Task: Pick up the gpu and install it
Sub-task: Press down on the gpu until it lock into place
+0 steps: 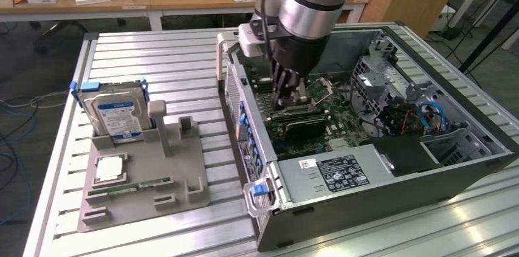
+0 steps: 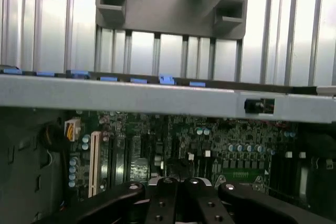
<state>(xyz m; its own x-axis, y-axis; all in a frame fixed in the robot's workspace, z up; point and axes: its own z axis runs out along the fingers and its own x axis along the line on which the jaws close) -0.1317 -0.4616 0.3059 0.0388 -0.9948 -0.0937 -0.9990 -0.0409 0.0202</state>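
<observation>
The robot's hand (image 1: 290,96) is lowered inside the open computer case (image 1: 454,175), directly over the motherboard (image 1: 336,124). Whether the hand holds anything cannot be told, since its fingertips merge with the dark parts on the board. A dark card that may be the gpu (image 1: 298,124) stands upright in a slot on the motherboard just below the hand. In the wrist view the hand (image 2: 178,192) hangs above the motherboard (image 2: 210,140), with the case's side wall (image 2: 131,98) crossing beyond it. On the slatted metal desk (image 1: 138,56), at the exterior view's left, a grey holder (image 1: 138,190) carries an upright hard drive (image 1: 115,117) and a memory stick (image 1: 130,187).
</observation>
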